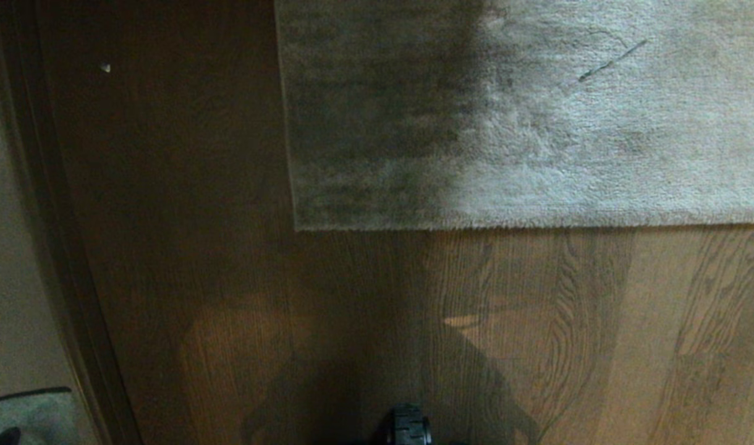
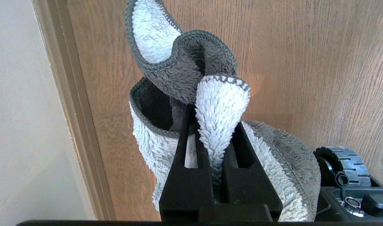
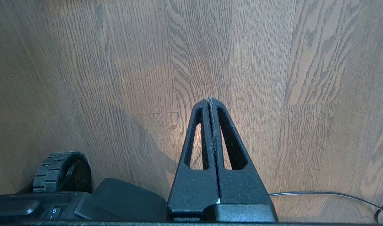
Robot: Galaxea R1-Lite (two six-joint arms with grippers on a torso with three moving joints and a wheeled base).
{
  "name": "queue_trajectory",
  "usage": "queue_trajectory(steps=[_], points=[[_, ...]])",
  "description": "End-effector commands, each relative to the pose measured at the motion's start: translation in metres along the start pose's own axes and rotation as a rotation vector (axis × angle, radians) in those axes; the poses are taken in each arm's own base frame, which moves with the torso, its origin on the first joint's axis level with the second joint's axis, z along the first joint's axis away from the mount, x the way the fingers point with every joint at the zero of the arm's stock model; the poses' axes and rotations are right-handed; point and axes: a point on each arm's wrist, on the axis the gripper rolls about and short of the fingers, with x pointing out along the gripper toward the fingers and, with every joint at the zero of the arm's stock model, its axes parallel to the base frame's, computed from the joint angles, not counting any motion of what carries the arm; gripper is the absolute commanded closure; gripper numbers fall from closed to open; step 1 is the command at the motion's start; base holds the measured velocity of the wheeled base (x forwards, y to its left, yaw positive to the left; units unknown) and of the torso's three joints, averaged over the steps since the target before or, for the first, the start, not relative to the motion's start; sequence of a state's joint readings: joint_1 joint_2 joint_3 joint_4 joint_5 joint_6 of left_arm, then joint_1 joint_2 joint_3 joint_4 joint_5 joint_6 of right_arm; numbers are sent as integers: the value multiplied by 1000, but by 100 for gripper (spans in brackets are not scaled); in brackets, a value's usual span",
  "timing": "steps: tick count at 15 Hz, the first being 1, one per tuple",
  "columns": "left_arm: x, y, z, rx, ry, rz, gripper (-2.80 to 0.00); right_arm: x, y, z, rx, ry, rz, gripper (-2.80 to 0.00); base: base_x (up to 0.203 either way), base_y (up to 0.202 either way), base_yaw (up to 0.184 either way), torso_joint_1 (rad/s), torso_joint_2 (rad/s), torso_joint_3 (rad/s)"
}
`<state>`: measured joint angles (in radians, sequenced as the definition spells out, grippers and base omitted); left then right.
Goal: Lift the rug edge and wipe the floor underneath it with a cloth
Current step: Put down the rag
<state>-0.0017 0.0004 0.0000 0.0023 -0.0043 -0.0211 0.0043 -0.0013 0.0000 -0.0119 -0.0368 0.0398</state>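
left gripper (image 2: 215, 125): jaws clamped on a fluffy grey-and-white cloth (image 2: 185, 81), above the floor (image 1: 241, 296)
right gripper (image 3: 210, 101): jaws pressed together, empty
floor: brown wood-grain planks
rug edge (image 1: 507, 224): grey-beige short pile, lying flat, farther ahead, corner toward the left

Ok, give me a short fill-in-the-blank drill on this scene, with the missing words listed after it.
1. The left gripper is shut on a grey and white ____.
2. The right gripper is shut and holds ____.
3. The rug edge lies ____ on the floor.
4. The floor is made of brown ____ planks.

Missing words: cloth; nothing; flat; wood-grain
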Motion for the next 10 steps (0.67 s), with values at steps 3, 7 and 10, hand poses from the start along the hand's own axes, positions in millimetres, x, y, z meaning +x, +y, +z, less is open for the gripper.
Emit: queue_trajectory(steps=[3,7,10], points=[[0,0,0,2,0,1,0,0,0,0,0,1,0,0,0,0,0,0,0,0],[0,0,0,-2,0,1,0,0,0,0,0,1,0,0,0,0,0,0,0,0],[-1,0,1,-2,-2,1,0,0,0,0,0,1,0,0,0,0,0,0,0,0]])
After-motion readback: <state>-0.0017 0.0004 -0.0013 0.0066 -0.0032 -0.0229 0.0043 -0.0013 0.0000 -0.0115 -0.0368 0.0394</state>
